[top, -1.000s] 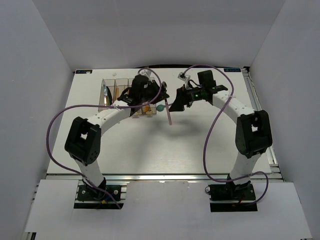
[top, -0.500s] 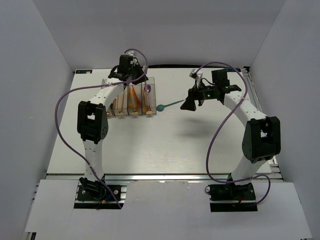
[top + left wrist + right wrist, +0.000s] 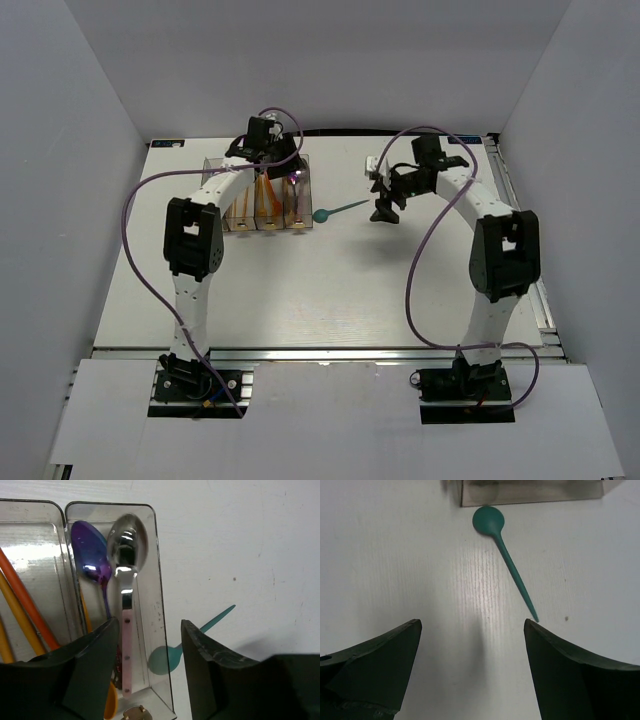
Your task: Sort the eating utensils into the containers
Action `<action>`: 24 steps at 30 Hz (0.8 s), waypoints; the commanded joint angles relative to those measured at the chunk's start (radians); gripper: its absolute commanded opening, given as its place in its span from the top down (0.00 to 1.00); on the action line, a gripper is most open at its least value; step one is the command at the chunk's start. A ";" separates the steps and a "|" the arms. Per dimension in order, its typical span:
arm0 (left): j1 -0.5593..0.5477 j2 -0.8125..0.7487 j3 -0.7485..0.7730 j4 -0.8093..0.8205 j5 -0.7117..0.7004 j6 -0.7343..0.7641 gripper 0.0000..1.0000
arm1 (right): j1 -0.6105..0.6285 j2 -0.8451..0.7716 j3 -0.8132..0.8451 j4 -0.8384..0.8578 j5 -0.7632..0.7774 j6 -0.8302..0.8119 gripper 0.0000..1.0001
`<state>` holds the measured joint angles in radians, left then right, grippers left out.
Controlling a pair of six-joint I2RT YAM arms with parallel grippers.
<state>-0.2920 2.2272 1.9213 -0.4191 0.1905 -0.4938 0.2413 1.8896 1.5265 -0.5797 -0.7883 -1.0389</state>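
Teal spoon (image 3: 510,564) loose on surface (image 3: 395,555) beside containers (image 3: 530,492); right hand (image 3: 472,625) wide open, empty, poised to grab; left hand (image 3: 149,630) opening, having just released the pink-handled spoon into a container.

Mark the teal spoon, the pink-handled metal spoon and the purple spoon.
teal spoon (image 3: 488,520): right wrist view, on its bowl.
pink-handled metal spoon (image 3: 127,542): left wrist view, on its bowl.
purple spoon (image 3: 90,550): left wrist view, on its bowl.

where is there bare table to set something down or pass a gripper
The near half of the table, from the containers to the near edge, is bare. Crowded: around the containers, the teal spoon lying beside their right end, and the right gripper by its handle.
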 commanded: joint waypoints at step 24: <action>0.016 -0.825 -0.662 0.022 -0.042 0.018 0.26 | 0.151 0.603 0.619 -0.143 0.184 -0.038 0.35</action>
<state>-0.2817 1.4654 1.3300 -0.3920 0.1864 -0.4461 0.3901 2.4565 2.1117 -0.7643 -0.6724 -1.2217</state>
